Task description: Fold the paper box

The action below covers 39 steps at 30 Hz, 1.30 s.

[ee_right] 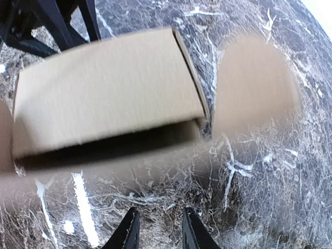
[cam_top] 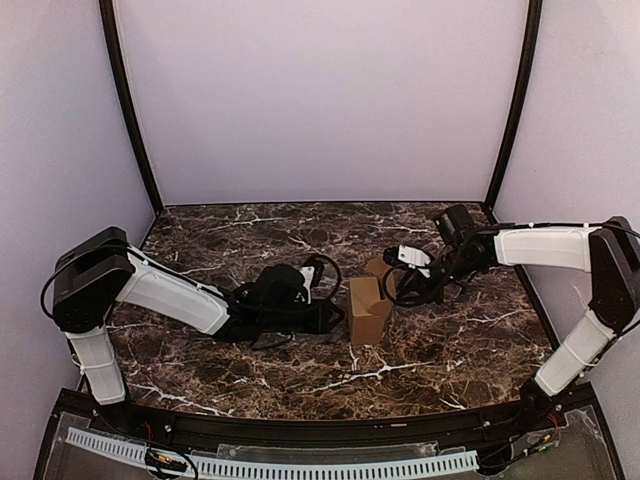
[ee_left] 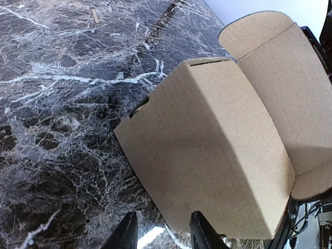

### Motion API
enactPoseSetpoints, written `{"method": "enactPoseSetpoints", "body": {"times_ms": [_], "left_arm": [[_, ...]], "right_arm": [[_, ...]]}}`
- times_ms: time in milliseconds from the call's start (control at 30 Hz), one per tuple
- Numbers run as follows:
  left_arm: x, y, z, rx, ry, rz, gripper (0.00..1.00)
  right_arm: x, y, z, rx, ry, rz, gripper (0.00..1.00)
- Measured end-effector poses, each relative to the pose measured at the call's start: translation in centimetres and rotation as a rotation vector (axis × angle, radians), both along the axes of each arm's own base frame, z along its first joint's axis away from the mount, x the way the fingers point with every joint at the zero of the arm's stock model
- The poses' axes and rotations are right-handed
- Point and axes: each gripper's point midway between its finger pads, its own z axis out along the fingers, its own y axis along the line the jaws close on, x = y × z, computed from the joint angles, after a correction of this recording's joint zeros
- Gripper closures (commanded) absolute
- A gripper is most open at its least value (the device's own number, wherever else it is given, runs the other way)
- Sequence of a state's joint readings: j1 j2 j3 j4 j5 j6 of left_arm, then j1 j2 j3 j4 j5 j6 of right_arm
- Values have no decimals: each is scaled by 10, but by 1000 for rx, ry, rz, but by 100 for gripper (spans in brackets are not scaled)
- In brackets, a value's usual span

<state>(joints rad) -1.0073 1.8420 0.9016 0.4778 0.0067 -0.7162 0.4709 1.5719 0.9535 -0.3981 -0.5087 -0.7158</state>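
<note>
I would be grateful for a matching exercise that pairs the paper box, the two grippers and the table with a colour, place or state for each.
Things:
1. paper box
2. left gripper
3. right gripper
4. table

Descriptions:
A. dark marble with white veins
B. open and empty, facing the open end of the box
C. plain brown, folded up except for one open end
D. open and empty, facing a closed wall of the box

Pairs: 1-C, 2-D, 3-B, 4-A
</note>
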Motion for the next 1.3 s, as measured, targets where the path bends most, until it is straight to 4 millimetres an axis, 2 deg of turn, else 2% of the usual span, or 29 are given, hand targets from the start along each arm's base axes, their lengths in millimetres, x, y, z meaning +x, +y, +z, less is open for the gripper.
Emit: {"method": "enactPoseSetpoints", "body": {"times_ms": [200,367,700,867,1067,1300], "left_arm": [[-7,-12,9,21,-48,-55,65],[-12,-24,20,11,-85,-107,65],[-25,-33,22,43,-109,-176,65],[-27,-32,19,55,-110,-182,65],[-27,-32,19,63,-118,-184,64],[-28,-33,18,67,-123,-187,64]], "right_arm": [[0,10,10,56,32,12,71],[1,23,11,112,95,35,71],[6,42,24,203,152,96,71],[1,43,21,210,177,111,71],[-2,43,8,192,209,117,71],[-3,43,7,193,211,120,71]]}}
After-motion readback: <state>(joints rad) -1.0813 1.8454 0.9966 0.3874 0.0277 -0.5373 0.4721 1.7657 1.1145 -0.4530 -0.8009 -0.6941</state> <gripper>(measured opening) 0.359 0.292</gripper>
